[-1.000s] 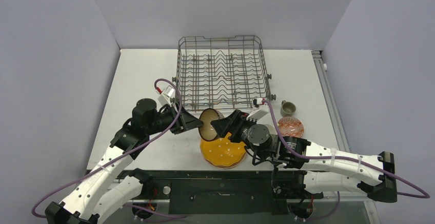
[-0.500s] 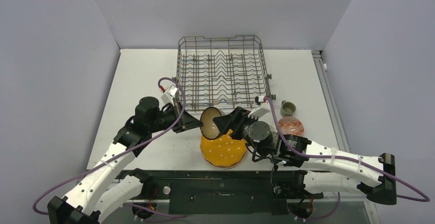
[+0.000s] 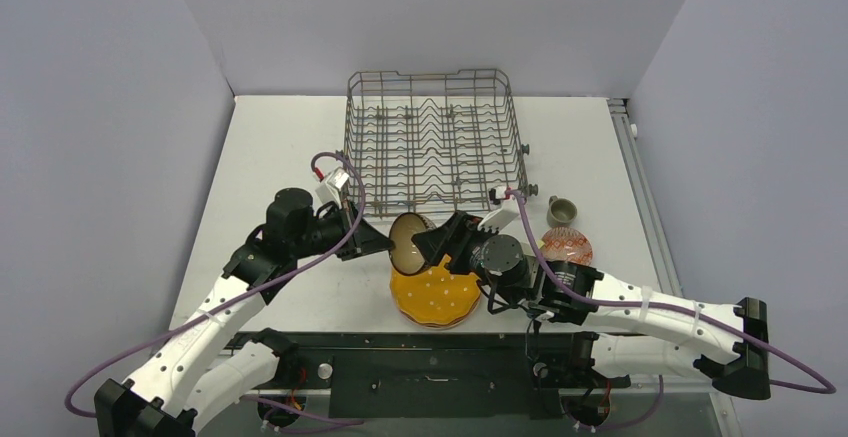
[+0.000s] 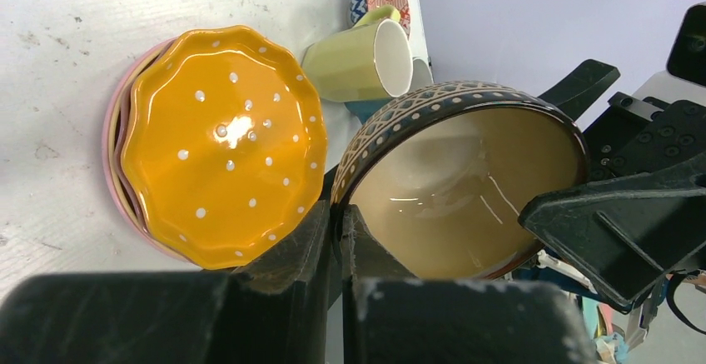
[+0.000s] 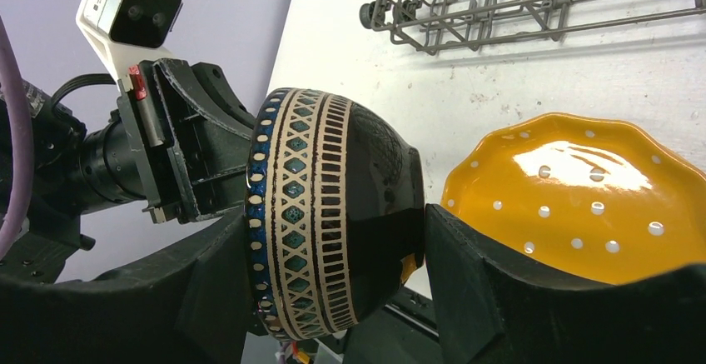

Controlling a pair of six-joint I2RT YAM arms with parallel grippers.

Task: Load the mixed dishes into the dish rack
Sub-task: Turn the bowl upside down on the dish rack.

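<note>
The dark brown bowl (image 5: 350, 214) hangs above the desk (image 3: 270, 147) on its side, caught between both tools. Its outside is glossy and nearly black, with a cream lattice-and-dot band over blue near the rim; the inside is smooth tan glaze. The left tool (image 4: 337, 214) is clenched on the rim, one finger inside the bowl and one outside. The right tool (image 3: 440, 242) grasps the bowl across its body, its jaws spread wide from rim to base. Just below the right tool lies the orange plate (image 4: 221, 143), scalloped and white-dotted, on top of a plate stack. A pale-yellow mug (image 4: 358, 60) stands upright just beyond the bowl. The dish rack (image 3: 435, 142) stands past both tools.
</note>
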